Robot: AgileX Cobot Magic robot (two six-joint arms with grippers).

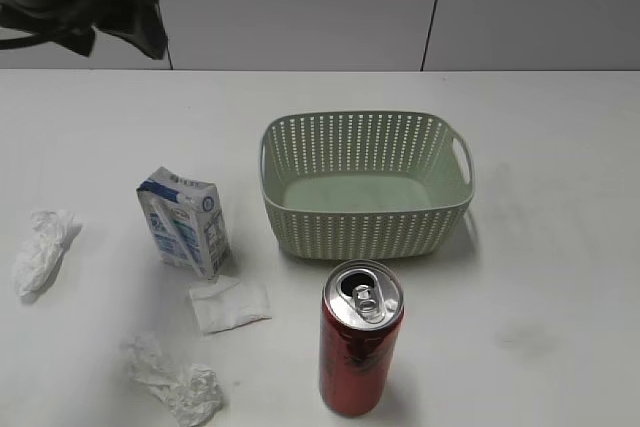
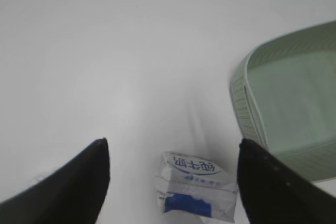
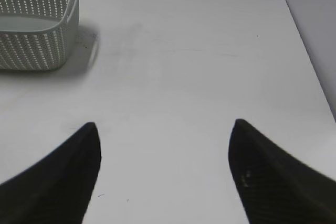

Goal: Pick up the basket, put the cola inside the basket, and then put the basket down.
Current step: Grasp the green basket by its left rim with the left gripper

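The tabletop [image 1: 560, 277] has lots of bare room on the right side of the basket [image 1: 365, 185] and behind it, so a pincer could come in there with nothing in the way. The basket is open on top and has nothing in it. The cola [image 1: 360, 337] stands up tall just in front of the basket, with a small gap between them. The left side is more crowded. A milk carton [image 1: 183, 221] stands near the basket's left end. A folded paper [image 1: 230, 304] lies just in front of the carton. Two crumpled papers [image 1: 42, 250] [image 1: 175, 382] lie farther left and in front.

The left pincer [image 2: 173, 182] hangs wide open over the carton. The right pincer [image 3: 165, 174] hangs wide open over bare tabletop.
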